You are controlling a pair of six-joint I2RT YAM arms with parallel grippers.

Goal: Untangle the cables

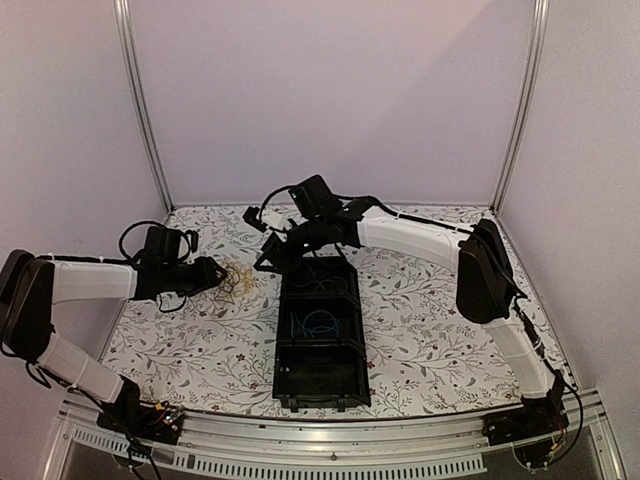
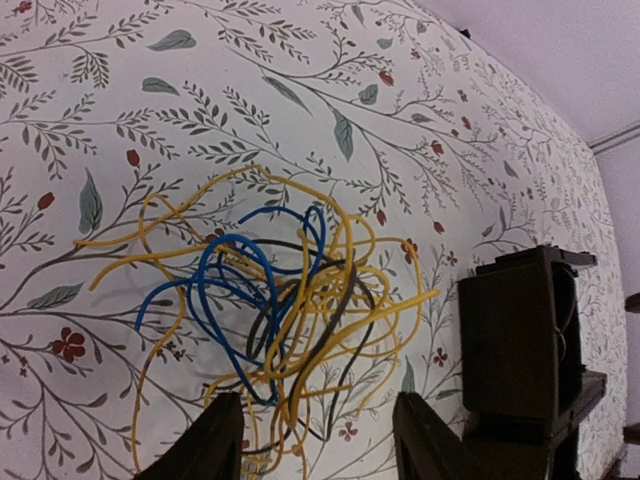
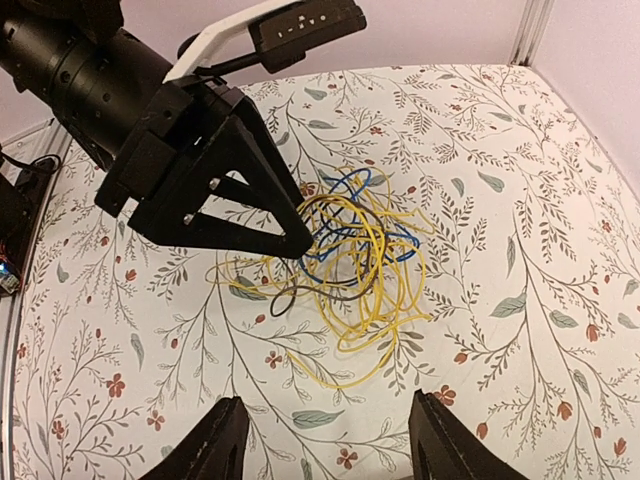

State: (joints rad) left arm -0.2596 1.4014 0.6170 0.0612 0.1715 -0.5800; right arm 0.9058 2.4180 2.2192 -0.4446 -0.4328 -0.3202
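Floral cloth [image 2: 120,120] carries the cables [image 2: 290,300], one knotted heap near the tray [image 1: 318,330]. Both the left gripper [image 2: 318,415] and right gripper [image 3: 328,408] gape above it. A broad pinch risks dragging everything and tightening knots.

Left arm [image 1: 90,280] and right arm [image 1: 415,235] both have white link shells between black joint housings. The left gripper [image 3: 296,244] is black, with triangular cut-out fingers [image 3: 265,180].
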